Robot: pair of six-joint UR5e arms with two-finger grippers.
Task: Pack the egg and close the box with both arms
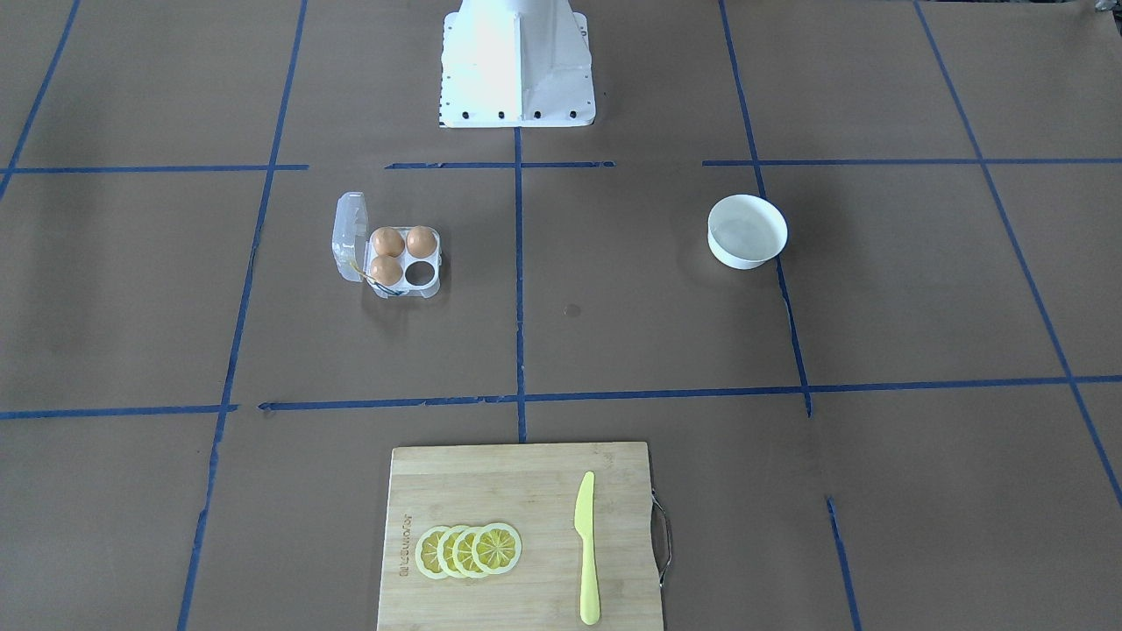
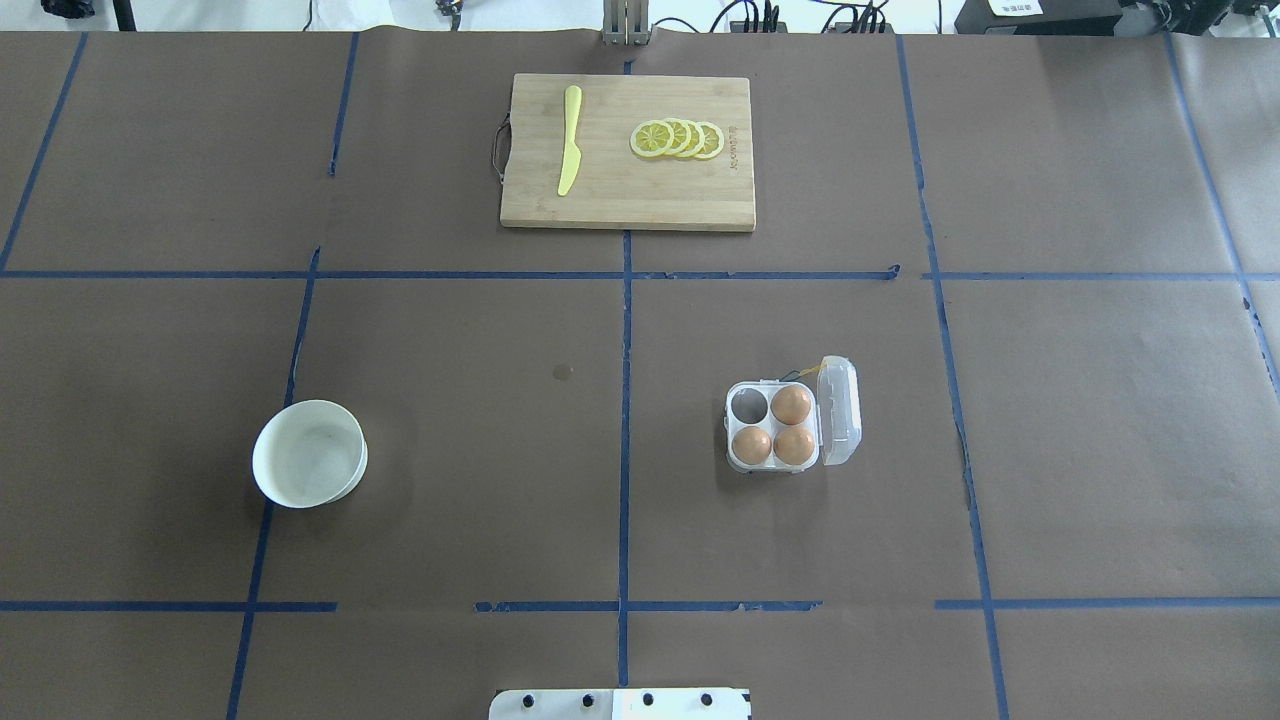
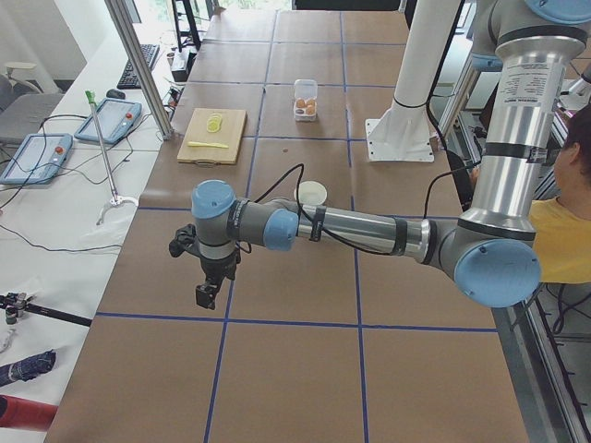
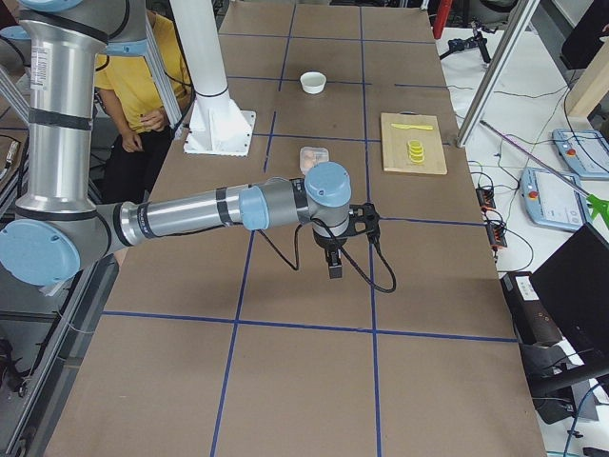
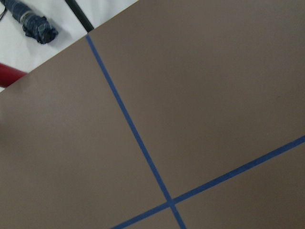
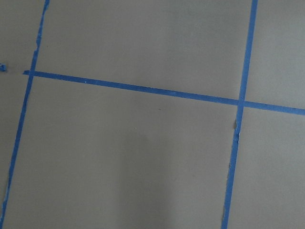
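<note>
The clear four-cell box [image 2: 775, 428] stands on the brown table with its hinged lid [image 2: 839, 410] open to one side. Three orange-brown eggs [image 2: 791, 404] sit in it and one cell [image 2: 748, 404] is empty. It also shows in the front view [image 1: 403, 258]. My left gripper [image 3: 205, 295] shows only in the exterior left view, hanging over the table's left end, far from the box. My right gripper [image 4: 336, 268] shows only in the exterior right view, over the table's right end. I cannot tell whether either is open or shut. The right wrist view shows only table and blue tape.
A round white bowl [image 2: 308, 467] stands on my left half and looks empty. A wooden cutting board [image 2: 628, 200] at the far side holds lemon slices [image 2: 678, 139] and a yellow knife [image 2: 570, 153]. The white base block [image 1: 517, 66] is at my edge. An operator [image 4: 157, 57] sits beside it.
</note>
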